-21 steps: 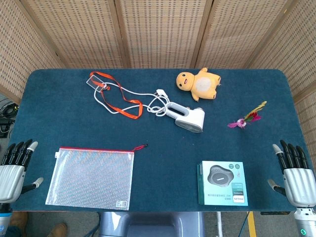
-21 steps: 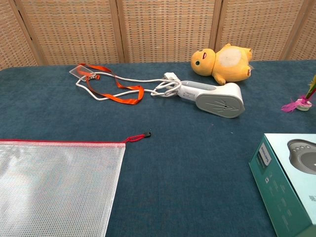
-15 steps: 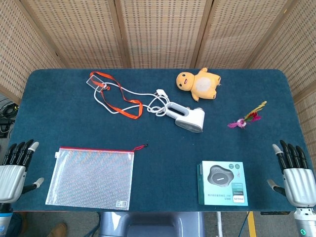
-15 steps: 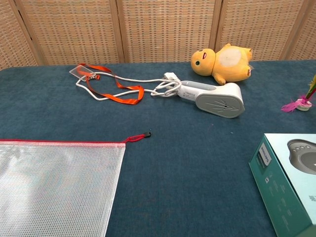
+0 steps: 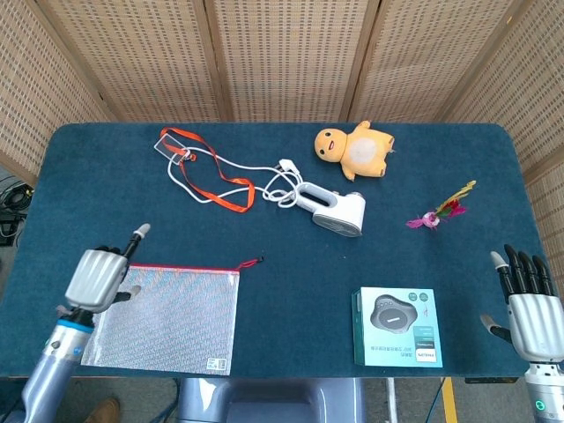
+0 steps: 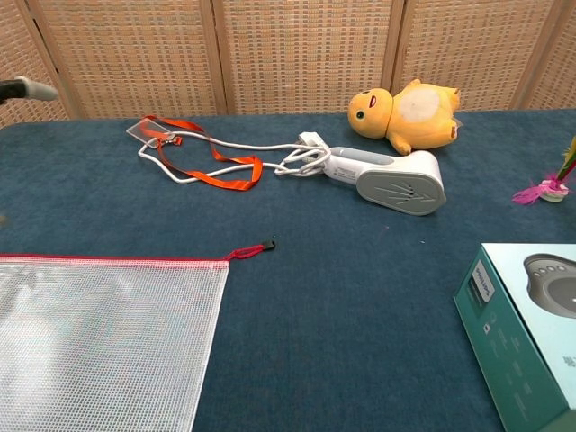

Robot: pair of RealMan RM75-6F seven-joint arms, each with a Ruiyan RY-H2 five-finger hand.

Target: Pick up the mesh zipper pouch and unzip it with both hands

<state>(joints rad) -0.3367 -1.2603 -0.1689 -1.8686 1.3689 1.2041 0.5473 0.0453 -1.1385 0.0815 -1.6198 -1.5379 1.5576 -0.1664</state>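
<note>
The left hand (image 5: 95,275) has swung in from the table (image 5: 291,273) edge and is hovering over the mesh zipper pouch's (image 5: 163,315) left end, fingers mostly curled, holding nothing. The pouch is lying unmoved; the right hand (image 5: 531,319), fingers spread, is staying well right of it.

see-through mesh zipper pouch (image 5: 162,315) with a red zipper along its top edge, lying flat near the table's front left edge, zipped shut, little red pull cord (image 6: 251,250) sticking out right

The chest view's edges cut off the mesh pouch (image 6: 99,337) and teal box (image 6: 526,328).
</note>
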